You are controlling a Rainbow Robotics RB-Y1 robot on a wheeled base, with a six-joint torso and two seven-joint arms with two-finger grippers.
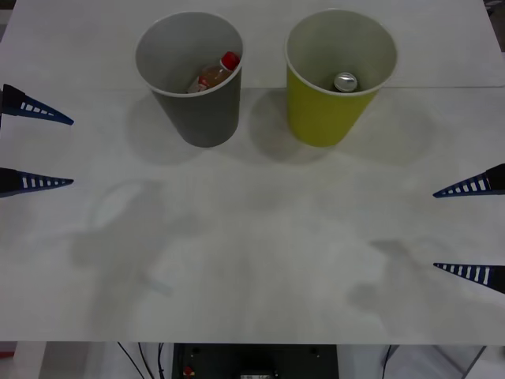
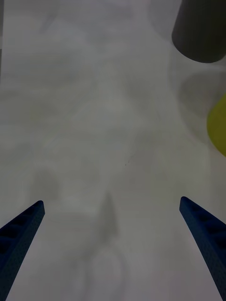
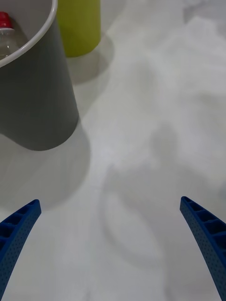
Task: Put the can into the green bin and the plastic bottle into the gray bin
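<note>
The left gripper point(image 1: 47, 150) hung at the tabletop's point(image 1: 252, 260) edge, fingers spread and empty; the right gripper point(image 1: 473, 229) matched it at the opposite edge. Ahead of the left gripper and just inboard stood the gray bin point(image 1: 197, 110), with the bottle point(image 1: 215, 75) leaning inside it. Ahead of the right gripper and well inboard stood the green bin point(image 1: 327, 110), the can point(image 1: 345, 81) resting on its floor. Both items appeared sorted. Handling judgement: both are light. The can is thin-walled and smooth — grip mid-body, gently. The bottle yields slightly — grip below the cap.
</note>
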